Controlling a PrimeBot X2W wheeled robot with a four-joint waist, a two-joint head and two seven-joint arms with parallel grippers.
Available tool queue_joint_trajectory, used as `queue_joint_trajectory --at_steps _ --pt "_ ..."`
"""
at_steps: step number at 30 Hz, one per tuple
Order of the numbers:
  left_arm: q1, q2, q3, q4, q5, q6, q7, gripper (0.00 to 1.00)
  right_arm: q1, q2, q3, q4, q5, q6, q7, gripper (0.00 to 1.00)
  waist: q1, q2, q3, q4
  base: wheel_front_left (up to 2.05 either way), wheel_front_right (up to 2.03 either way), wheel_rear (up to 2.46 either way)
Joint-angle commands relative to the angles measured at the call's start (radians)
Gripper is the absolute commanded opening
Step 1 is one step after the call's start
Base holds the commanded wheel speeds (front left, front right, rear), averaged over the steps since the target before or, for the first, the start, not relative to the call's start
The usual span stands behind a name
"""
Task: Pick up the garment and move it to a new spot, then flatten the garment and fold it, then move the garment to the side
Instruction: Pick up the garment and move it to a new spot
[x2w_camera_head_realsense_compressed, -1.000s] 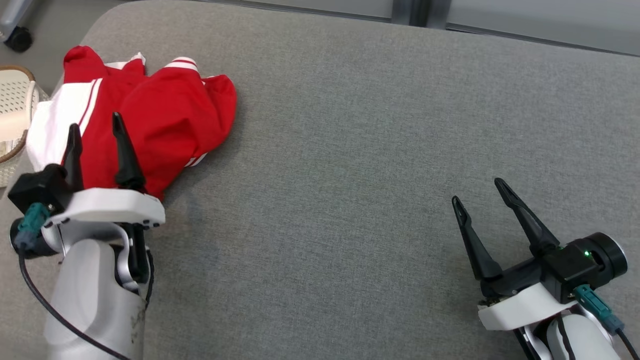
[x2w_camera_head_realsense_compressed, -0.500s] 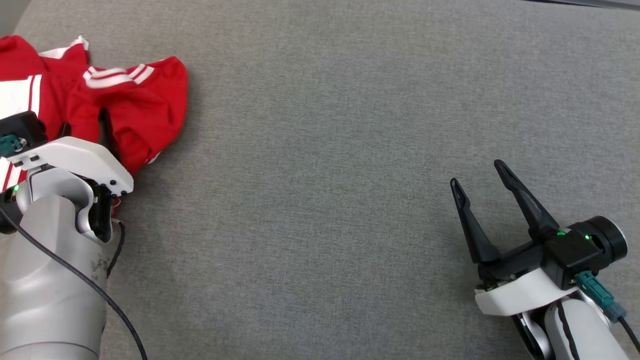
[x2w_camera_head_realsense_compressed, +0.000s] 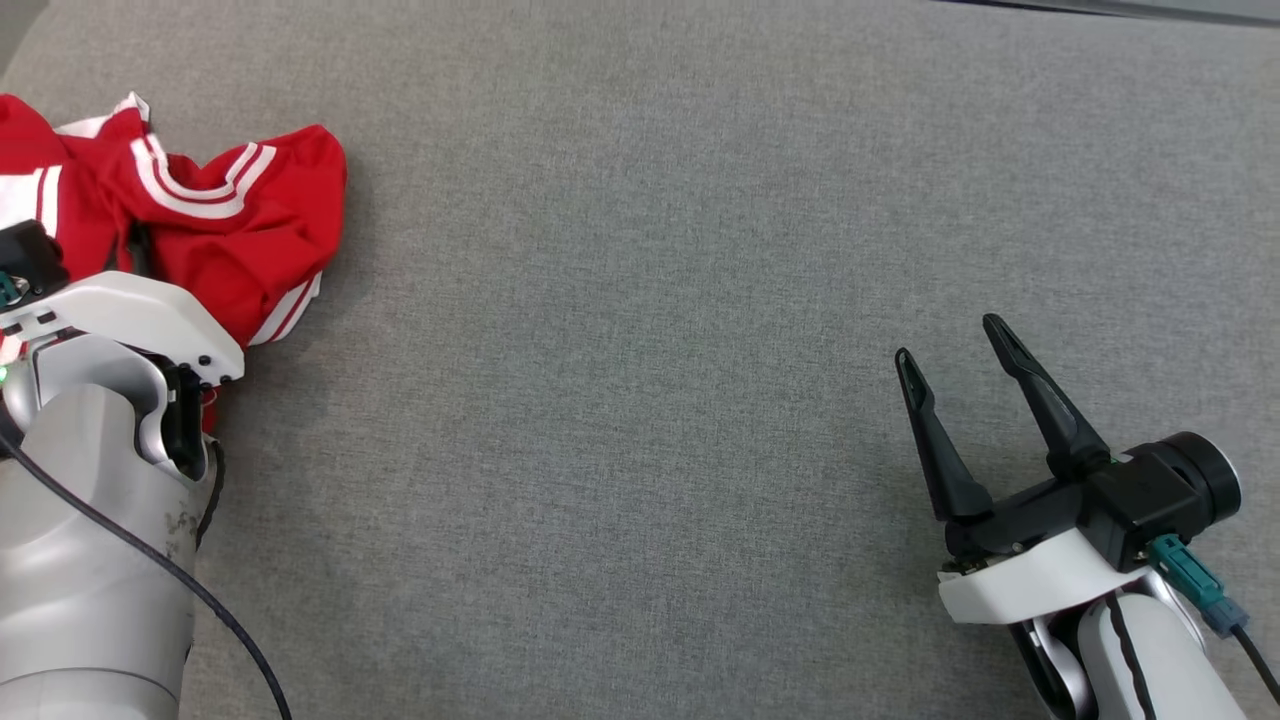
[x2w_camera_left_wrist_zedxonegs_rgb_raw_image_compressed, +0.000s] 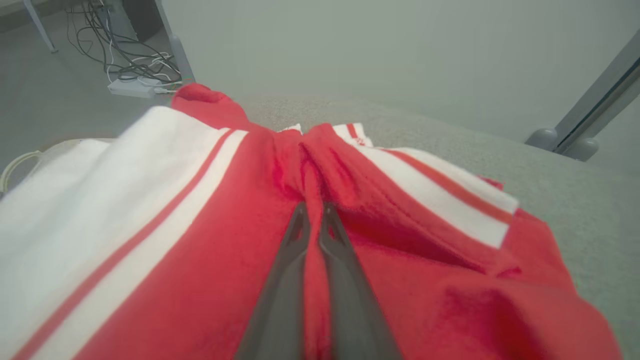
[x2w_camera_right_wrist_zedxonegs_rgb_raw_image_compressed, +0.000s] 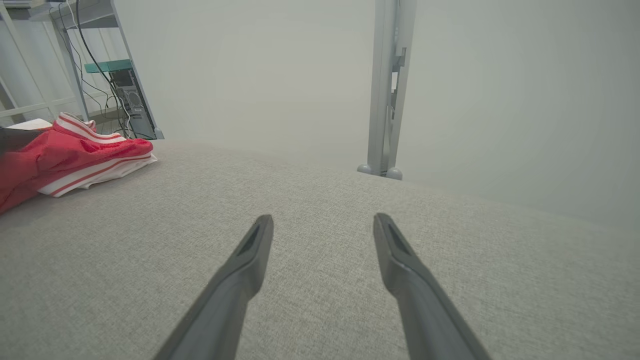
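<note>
Two tools, one busy: my left tool (x2w_camera_left_wrist_zedxonegs_rgb_raw_image_compressed: 314, 212) is pinched shut on a ridge of the red-and-white garment (x2w_camera_left_wrist_zedxonegs_rgb_raw_image_compressed: 400, 260), which sits bunched at about 10 o'clock on the desk (x2w_camera_head_realsense_compressed: 640, 300) in the head view. My right tool (x2w_camera_head_realsense_compressed: 947, 338) hangs spread wide and empty at 4 o'clock, well apart from it. Progress-wise, barely started I'd say: grabbed but not carried anywhere yet, so moving, flattening, folding and setting aside are all left.
</note>
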Motion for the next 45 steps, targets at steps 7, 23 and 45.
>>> queue_joint_trajectory --at_steps 7,23,45 --pt "0.024 0.007 0.005 -0.102 -0.011 -0.048 -0.114 0.0 0.028 0.016 -0.005 0.01 0.018 0.0 -0.006 1.0 0.0 0.0 -0.082 -0.005 0.0 0.0 0.0" --pt "0.171 0.0 -0.036 -0.53 0.025 -0.116 -0.11 0.0 0.11 0.047 -0.006 0.034 0.067 0.0 -0.006 1.0 0.0 0.0 -0.292 -0.075 0.0 0.0 0.0" --pt "0.197 -0.104 -0.22 -0.844 -0.054 -0.148 0.087 0.0 0.157 0.048 -0.007 0.033 0.13 0.0 -0.006 1.0 0.0 0.0 -0.379 -0.387 0.0 0.0 0.0"
